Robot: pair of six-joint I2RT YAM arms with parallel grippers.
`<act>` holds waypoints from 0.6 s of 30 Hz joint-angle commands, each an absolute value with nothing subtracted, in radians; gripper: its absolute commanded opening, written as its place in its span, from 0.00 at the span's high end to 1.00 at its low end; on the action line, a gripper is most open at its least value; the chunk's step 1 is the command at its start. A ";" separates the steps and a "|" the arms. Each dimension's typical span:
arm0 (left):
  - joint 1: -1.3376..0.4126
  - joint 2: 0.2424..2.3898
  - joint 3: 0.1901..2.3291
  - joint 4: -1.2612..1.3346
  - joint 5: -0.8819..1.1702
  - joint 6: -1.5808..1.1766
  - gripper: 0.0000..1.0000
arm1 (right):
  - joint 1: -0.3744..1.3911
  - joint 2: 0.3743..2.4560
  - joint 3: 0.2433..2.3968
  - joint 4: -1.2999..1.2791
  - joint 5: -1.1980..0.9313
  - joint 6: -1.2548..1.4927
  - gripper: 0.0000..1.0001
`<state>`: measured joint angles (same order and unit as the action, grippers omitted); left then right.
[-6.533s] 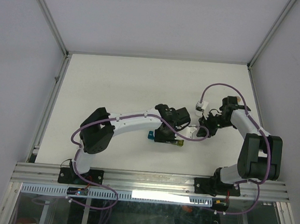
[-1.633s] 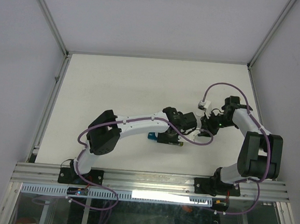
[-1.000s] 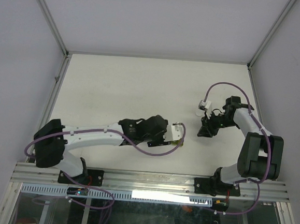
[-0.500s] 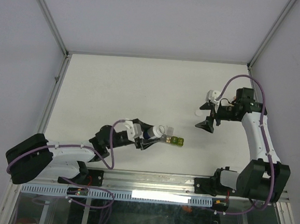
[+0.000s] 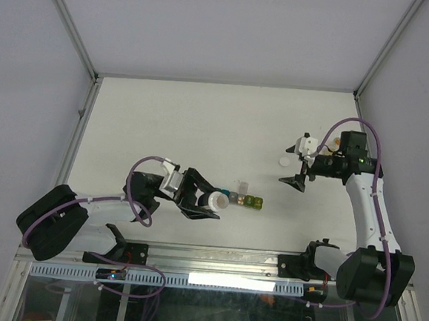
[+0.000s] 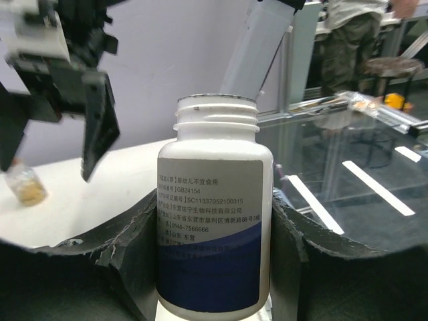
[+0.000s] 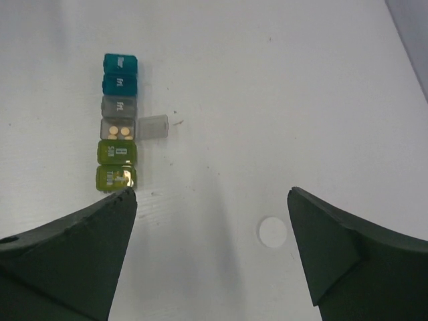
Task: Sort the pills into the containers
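The containers are a strip of teal, grey and green compartments on the table, seen from above as the containers. One grey compartment has its lid swung open, and small tan pills lie inside. My left gripper is shut on an uncapped white bottle with a blue label, just left of the strip. In the left wrist view that bottle stands between the left gripper fingers. My right gripper hangs open above bare table, to the right of the strip, the right gripper holding nothing.
A round white cap lies on the table near the right gripper, the same cap showing from above. A small amber translucent object sits at the left of the left wrist view. Metal frame rails border the white table.
The left arm has risen, keeping the bottle and bringing it just left of the strip. The right gripper has opened wide and risen.
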<state>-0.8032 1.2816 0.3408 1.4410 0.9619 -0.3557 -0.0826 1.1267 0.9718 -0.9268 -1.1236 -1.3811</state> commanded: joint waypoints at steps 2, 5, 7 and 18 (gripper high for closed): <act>-0.797 1.150 0.324 1.251 0.845 -0.102 1.00 | -0.087 1.230 0.941 -0.779 -0.915 -1.407 0.01; -0.797 1.087 0.330 1.077 0.782 -0.012 1.00 | -0.091 1.390 1.033 -0.826 -0.858 -1.494 0.02; -0.797 1.067 0.322 1.023 0.747 0.011 1.00 | -0.095 1.507 1.114 -0.873 -0.850 -1.532 0.05; -0.796 1.057 0.280 0.988 0.688 0.006 1.00 | -0.097 1.853 1.333 -0.979 -0.772 -1.719 0.14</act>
